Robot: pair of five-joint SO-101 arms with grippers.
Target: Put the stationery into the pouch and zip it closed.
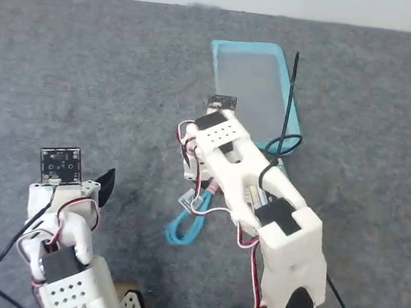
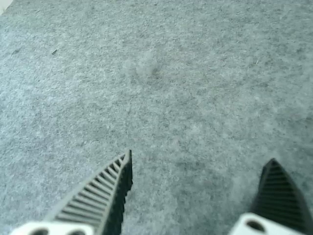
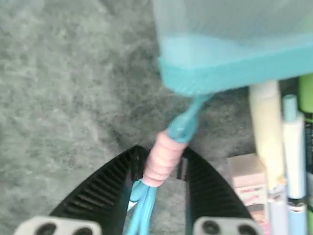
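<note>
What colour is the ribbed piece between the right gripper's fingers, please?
The ribbed piece is pink, clearest in the right wrist view.

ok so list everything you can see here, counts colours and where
translucent teal zip pouch: one, teal, far side of the mat, ahead of the right arm
pink ribbed sleeve: one, pink, on the pouch's pull cord
blue cord: one, blue, runs from the pouch through the sleeve
pens and markers: several, cream, white-blue, green, side by side next to the pouch; exact count unclear
small pinkish box: one, beside the pens
grey felt mat: one, grey, covers the table
left gripper: open, over bare mat
right gripper: closing on the sleeve
</note>
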